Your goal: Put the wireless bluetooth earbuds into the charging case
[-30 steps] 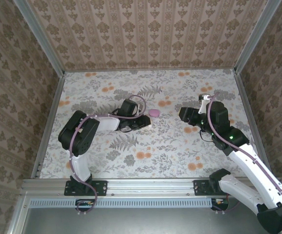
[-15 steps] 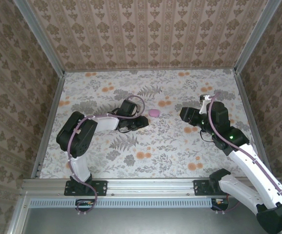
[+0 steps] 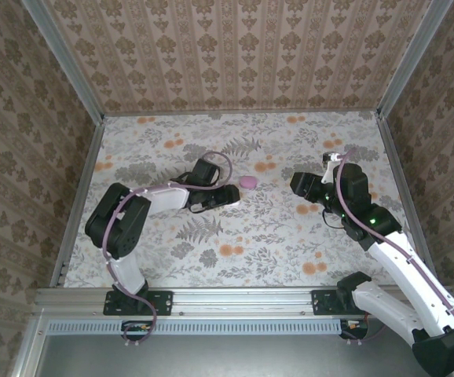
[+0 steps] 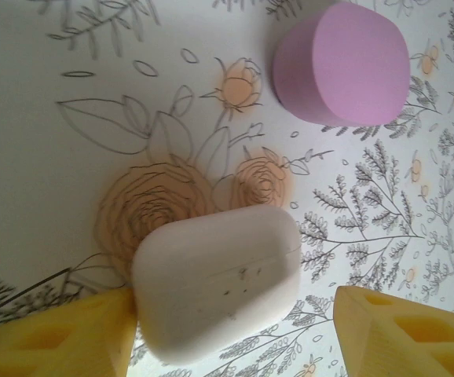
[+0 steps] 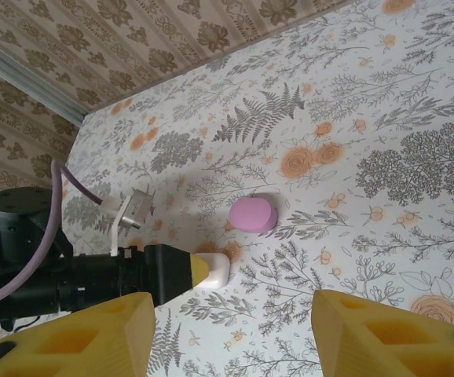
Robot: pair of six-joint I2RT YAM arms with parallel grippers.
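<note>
Spread wide and held low over the floral-printed paper worktop [image 4: 70, 118]: the left pincer [image 4: 235, 310], one yellow finger to either side of a small white rounded plastic charging case [image 4: 219, 279]. Nothing pinched any longer.

Case flat on the worktop and apparently shut, with a faint seam across its upper face. Inside the gap, but off-centre: one end touching, or all but touching, the finger at the left of the wrist view, with a clear strip of worktop between the other end and the opposite finger. Long axis roughly from finger to finger, tilted a little. Closing again from here would likely mean pressing on the short rounded ends, not the broad sides. Probably worth centring first; otherwise expect a sideways slide under the nearer finger.

Just beyond the fingertips, ahead and toward the free finger's side, apart from the case: a lilac-pink oval puck with a flat top [image 4: 345, 63]. Unclear from these views if the earbuds themselves or a holder for them; no separate pair made out with any confidence.

Right pincer [image 5: 231, 334] likewise spread, gripping nothing, raised and well apart, facing case and puck from across the worktop. Left arm plainly the nearer to both.

Judged a late stage: case shut and just let go.
</note>
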